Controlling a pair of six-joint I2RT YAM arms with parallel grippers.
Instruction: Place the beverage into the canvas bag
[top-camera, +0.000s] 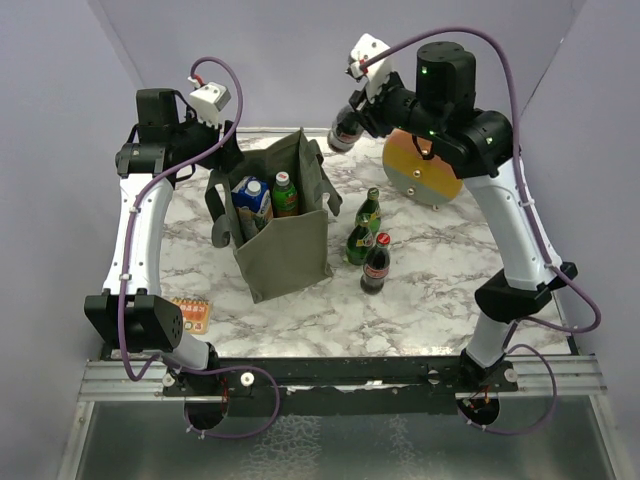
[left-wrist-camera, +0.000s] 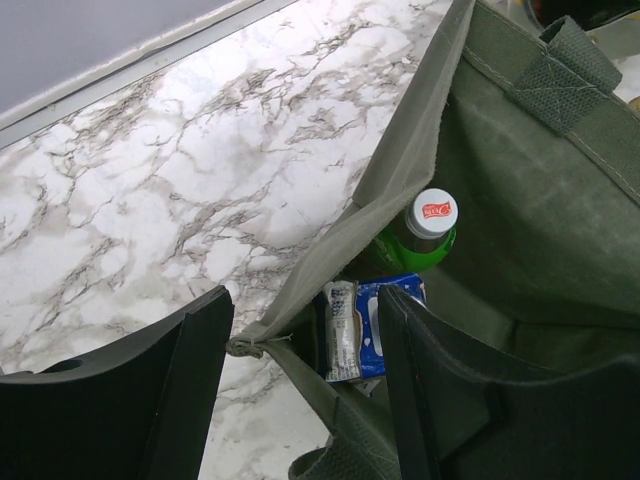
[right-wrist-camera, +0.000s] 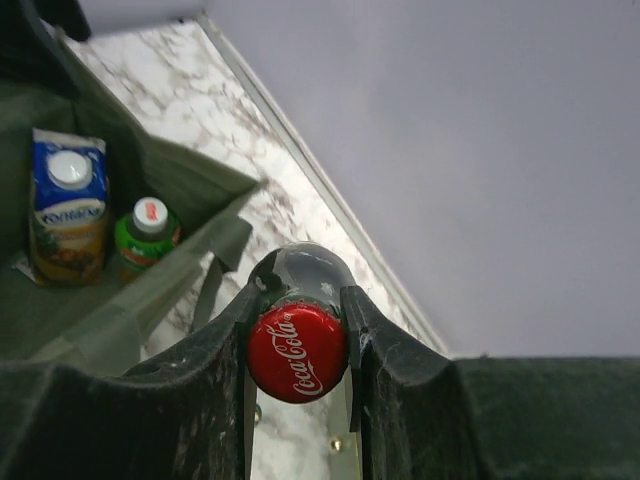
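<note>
The olive-green canvas bag (top-camera: 285, 245) stands upright in the middle of the table with its mouth open. Inside it are a blue carton (top-camera: 252, 198) and a green bottle (top-camera: 285, 195). My right gripper (right-wrist-camera: 300, 300) is shut on the neck of a red-capped cola bottle (right-wrist-camera: 297, 352), the beverage, which hangs in the air at the back (top-camera: 345, 133), just right of the bag's top. My left gripper (left-wrist-camera: 305, 305) is open astride the bag's rim (left-wrist-camera: 400, 170), one finger inside the bag and one outside.
Two green bottles (top-camera: 369, 210) (top-camera: 358, 243) and another cola bottle (top-camera: 376, 264) stand to the right of the bag. A cream-and-orange cylinder (top-camera: 425, 165) lies at the back right. An orange packet (top-camera: 190, 313) lies near the front left edge.
</note>
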